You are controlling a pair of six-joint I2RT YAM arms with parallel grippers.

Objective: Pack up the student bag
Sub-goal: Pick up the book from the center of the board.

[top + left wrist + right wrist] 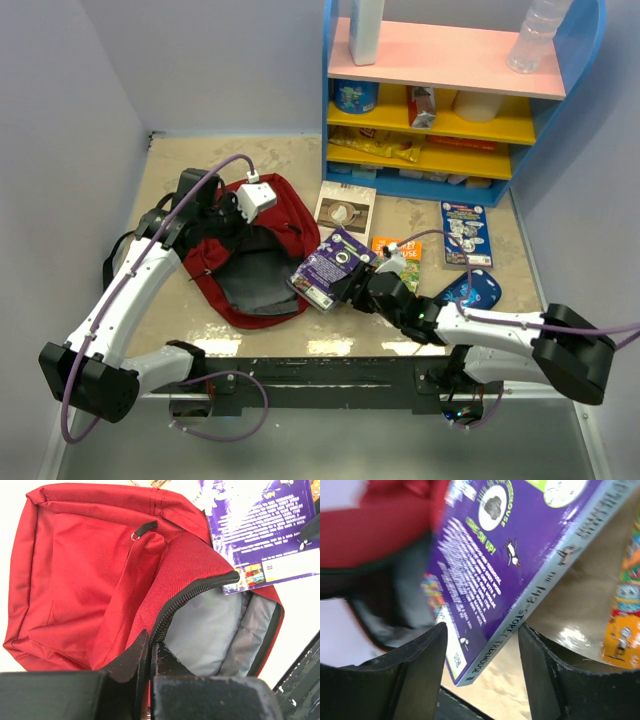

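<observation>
The student bag (272, 205) lies open on the table left of centre, dark red with grey lining (210, 625) showing. My left gripper (235, 228) is shut on the bag's zipper edge (170, 610); its fingers (130, 655) pinch the fabric at the far side of the mouth. A purple book (330, 262) lies tilted at the bag's right edge, one corner over the opening (260, 525). My right gripper (352, 287) is open round the book's lower corner (470, 655). The right finger (540, 650) touches the spine, and the left finger (427, 650) is close to the cover.
A blue shelf unit (440, 185) with snacks and bottles stands at the back right. On the table lie a cream book (345, 210), an orange book (405, 252), a blue-and-white book (467, 232) and a small blue pouch (475, 292). A black rail (320, 380) runs along the near edge.
</observation>
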